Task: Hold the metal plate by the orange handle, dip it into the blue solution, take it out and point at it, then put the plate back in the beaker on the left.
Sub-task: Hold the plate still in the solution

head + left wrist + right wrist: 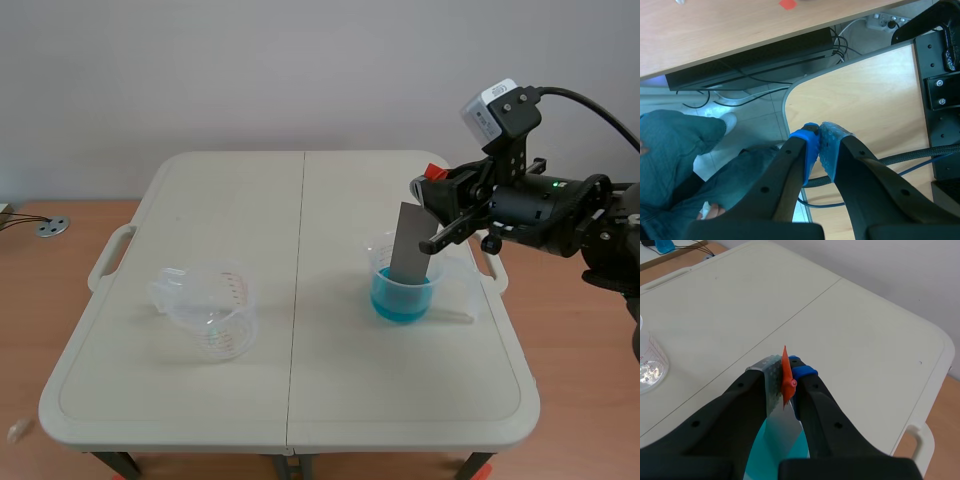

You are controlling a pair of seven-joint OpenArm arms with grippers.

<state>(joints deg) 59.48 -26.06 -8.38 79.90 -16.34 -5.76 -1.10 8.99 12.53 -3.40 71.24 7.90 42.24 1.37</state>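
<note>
A grey metal plate point(410, 243) stands with its lower end in the blue solution of a clear beaker point(404, 293) right of the table's middle. My right gripper point(432, 196) is shut on the plate's orange handle point(786, 374) at its top. In the right wrist view the plate point(785, 432) hangs below the fingers into the blue liquid point(757, 460). An empty clear beaker point(208, 310) sits on the table's left half. My left gripper point(818, 131) is shut on nothing, off the table and out of the scene view.
The beige folding table point(290, 420) has a seam down its middle. The left wrist view shows a wooden desk top, cables, a black frame and a person's jeans-clad legs point(675, 150) below the gripper. A small metal disc point(52, 227) lies on the desk top at far left.
</note>
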